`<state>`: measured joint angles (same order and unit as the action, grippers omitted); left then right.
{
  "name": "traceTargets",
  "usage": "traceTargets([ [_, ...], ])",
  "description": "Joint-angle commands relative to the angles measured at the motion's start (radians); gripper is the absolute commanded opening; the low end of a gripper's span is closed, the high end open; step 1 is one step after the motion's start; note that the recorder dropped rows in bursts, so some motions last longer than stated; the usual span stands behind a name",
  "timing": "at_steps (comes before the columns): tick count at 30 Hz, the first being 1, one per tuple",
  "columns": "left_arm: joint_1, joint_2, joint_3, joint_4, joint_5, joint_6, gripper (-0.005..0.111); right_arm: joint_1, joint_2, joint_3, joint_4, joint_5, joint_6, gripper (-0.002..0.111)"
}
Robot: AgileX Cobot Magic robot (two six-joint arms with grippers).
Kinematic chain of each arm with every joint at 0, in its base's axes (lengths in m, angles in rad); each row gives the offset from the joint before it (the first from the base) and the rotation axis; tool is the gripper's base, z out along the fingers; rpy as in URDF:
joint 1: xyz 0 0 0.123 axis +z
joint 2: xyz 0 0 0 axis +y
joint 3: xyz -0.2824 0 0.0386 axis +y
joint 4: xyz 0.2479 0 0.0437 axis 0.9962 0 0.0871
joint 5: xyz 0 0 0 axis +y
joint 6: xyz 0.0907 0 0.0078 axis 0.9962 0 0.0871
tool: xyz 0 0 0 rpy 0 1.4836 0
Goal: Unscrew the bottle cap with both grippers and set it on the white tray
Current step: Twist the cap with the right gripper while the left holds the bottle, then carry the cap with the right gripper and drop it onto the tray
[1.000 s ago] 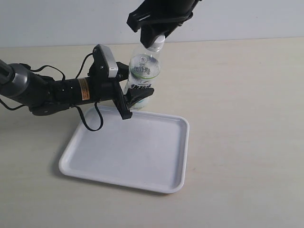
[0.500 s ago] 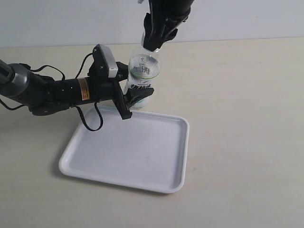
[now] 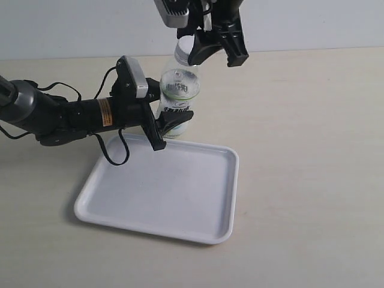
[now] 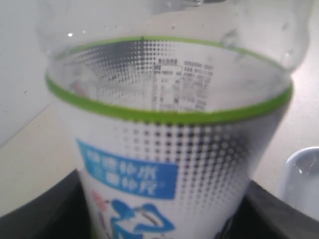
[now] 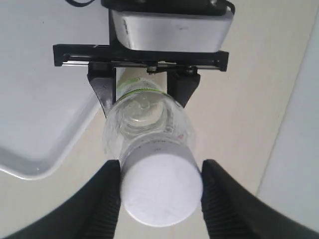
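The clear bottle [image 3: 178, 90] with the white-and-green label stands upright just behind the white tray [image 3: 162, 195]. My left gripper [image 3: 171, 124] is shut on its lower body; in the left wrist view the label [image 4: 164, 164] fills the picture between black fingers [image 4: 45, 214]. My right gripper [image 3: 201, 51] hangs over the bottle's top and hides part of the bottle cap in the exterior view. From the right wrist, the flat white bottle cap [image 5: 160, 189] sits on the neck, and the right gripper [image 5: 160, 191] presses a ribbed black finger [image 5: 107, 199] against each side.
The beige tabletop [image 3: 300, 150] stretches to the right of the tray, with a pale wall [image 3: 300, 24] behind. The left arm's cables [image 3: 114, 150] loop over the tray's far left corner. The tray's rim [image 5: 35, 167] lies to the left of the bottle in the right wrist view.
The right gripper has turned around the bottle's top, so its wrist block now points to the upper left. The bottle and the left gripper have stayed in place.
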<state>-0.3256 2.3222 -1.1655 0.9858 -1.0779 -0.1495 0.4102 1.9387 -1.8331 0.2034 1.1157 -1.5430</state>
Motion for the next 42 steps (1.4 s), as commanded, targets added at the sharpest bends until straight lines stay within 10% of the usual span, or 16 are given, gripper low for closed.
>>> traceTargets([
  [1,-0.002,-0.006,0.002,-0.023,-0.028,-0.011,0.000,-0.003,0.000,0.001,0.065,-0.015,-0.221,0.000],
  [26,-0.002,-0.006,0.002,-0.041,-0.022,-0.037,0.000,-0.003,-0.062,0.001,0.084,-0.106,-0.522,0.000],
  [29,-0.002,-0.006,0.002,-0.086,-0.022,-0.071,0.000,-0.003,-0.106,0.001,0.088,-0.079,-0.407,0.000],
  [39,-0.002,-0.006,0.002,-0.158,-0.016,-0.167,0.000,-0.003,-0.287,0.043,0.037,0.105,0.954,0.000],
  [42,-0.002,-0.006,0.002,-0.160,-0.016,-0.175,0.000,-0.003,-0.257,0.150,0.124,0.105,0.994,0.000],
])
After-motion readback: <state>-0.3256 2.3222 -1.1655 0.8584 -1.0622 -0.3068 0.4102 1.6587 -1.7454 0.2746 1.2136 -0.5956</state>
